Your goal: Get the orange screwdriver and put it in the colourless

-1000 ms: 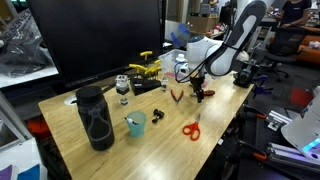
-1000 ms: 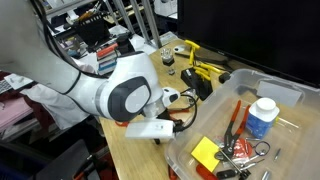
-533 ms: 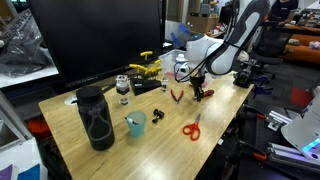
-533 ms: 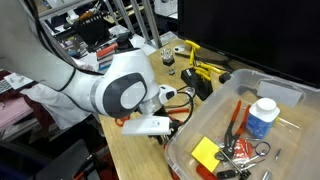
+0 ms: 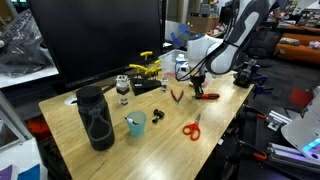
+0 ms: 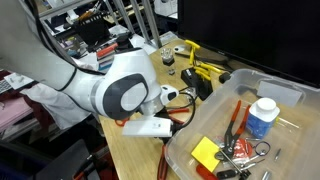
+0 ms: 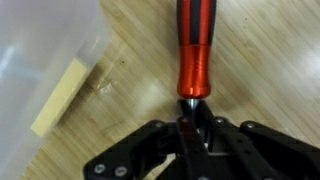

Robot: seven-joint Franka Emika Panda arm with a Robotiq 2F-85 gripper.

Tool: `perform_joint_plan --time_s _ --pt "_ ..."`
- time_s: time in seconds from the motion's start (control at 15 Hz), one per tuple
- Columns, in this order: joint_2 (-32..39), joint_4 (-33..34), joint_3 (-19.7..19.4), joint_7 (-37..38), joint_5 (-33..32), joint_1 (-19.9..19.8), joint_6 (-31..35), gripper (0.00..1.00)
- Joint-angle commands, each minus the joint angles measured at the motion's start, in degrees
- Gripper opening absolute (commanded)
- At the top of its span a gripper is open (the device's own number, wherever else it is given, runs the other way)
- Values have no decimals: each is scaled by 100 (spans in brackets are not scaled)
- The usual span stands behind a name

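The orange screwdriver (image 7: 193, 48) lies on the wooden table, its red-orange handle pointing away from my gripper (image 7: 190, 120) in the wrist view. The jaws are shut on its thin silver shaft just below the handle. In an exterior view the gripper (image 5: 198, 89) is down at the table near the far right edge, with the screwdriver (image 5: 207, 95) showing red beside it. The colourless tub (image 6: 186, 148) stands right next to the arm, and its clear corner (image 7: 45, 40) shows at the upper left of the wrist view. The arm's big white joint hides the jaws in the exterior view of the tub.
Small red pliers (image 5: 176, 96) lie close to the gripper and orange scissors (image 5: 191, 128) nearer the front edge. A teal cup (image 5: 135, 123), a black bottle (image 5: 95, 117) and yellow T-handle hex keys (image 5: 148, 68) stand on the table. The tub holds a white bottle (image 6: 262, 117), a yellow pad (image 6: 206, 152) and tools.
The jaws have closed onto the screwdriver's shaft. The arm has stayed low over the same spot on the table.
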Motion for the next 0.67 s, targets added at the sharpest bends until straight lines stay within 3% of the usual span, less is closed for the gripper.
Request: perform_joint_plan --time_s 0.0,0.6 --pt "15 -54 8 -2 155 -211 287 3" --pt "-895 -715 193 7 738 -404 1034 3"
